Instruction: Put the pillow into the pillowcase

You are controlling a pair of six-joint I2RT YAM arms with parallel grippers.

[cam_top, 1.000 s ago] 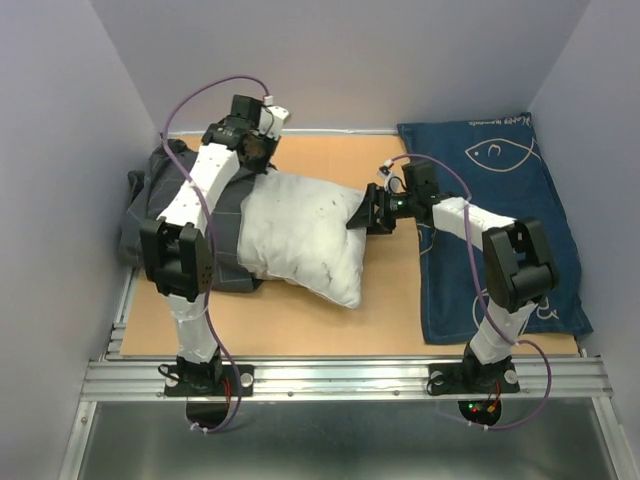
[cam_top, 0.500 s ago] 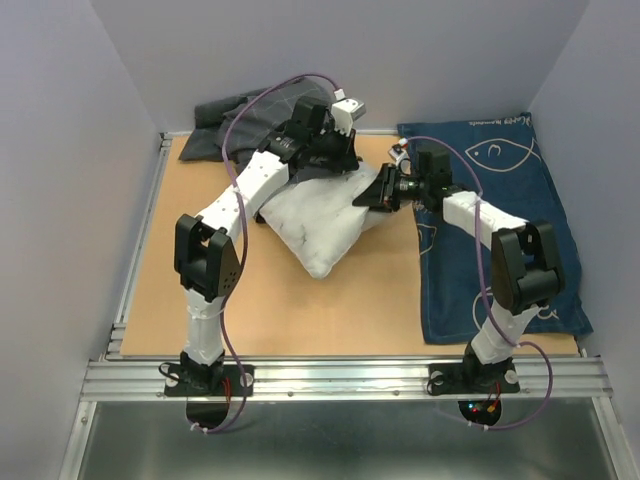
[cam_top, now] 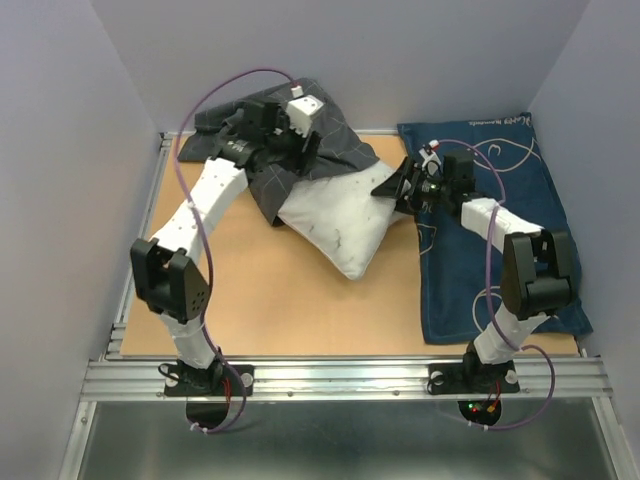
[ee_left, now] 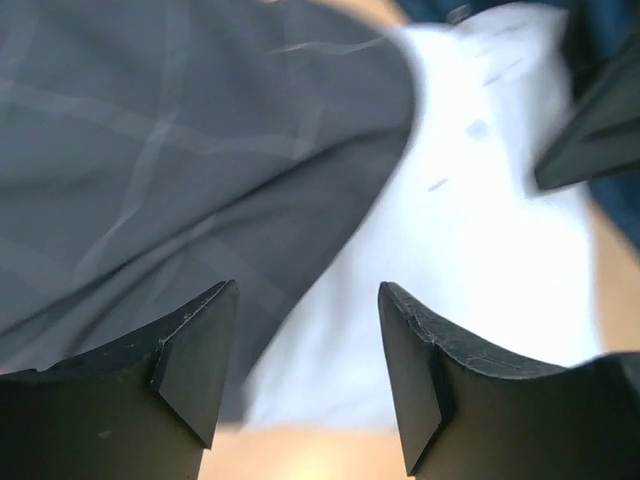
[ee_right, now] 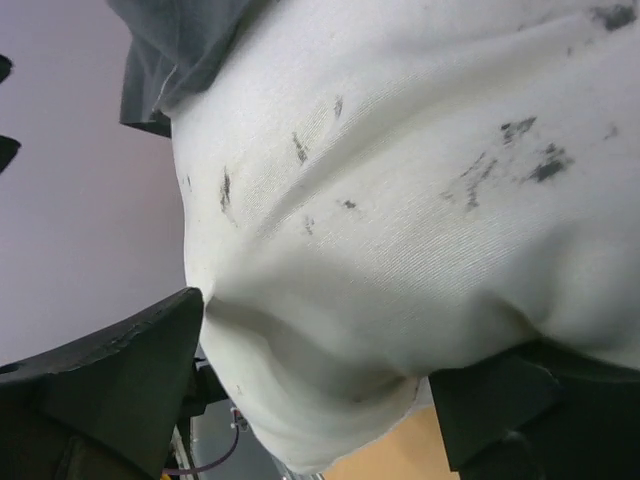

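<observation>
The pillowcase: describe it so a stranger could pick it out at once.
On the wooden table, look far left by the back wall. The pillowcase is the dark grey cloth draped over the far end of the white pillow. Thin light grid lines set it apart from the navy fish-print cloth on the right.

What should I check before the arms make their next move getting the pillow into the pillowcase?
1. Left fingers free of cloth: ok, open with nothing between them.
2. Right fingers gripping the pillow: ok, closed on its edge.
3. Pillowcase over the pillow: not ok, it covers only the far end.
4. Pillowcase edge in the left wrist view: ok, it lies across the pillow.
5. Blue fish cloth clear of the pillowcase: ok, it lies apart at the right.
</observation>
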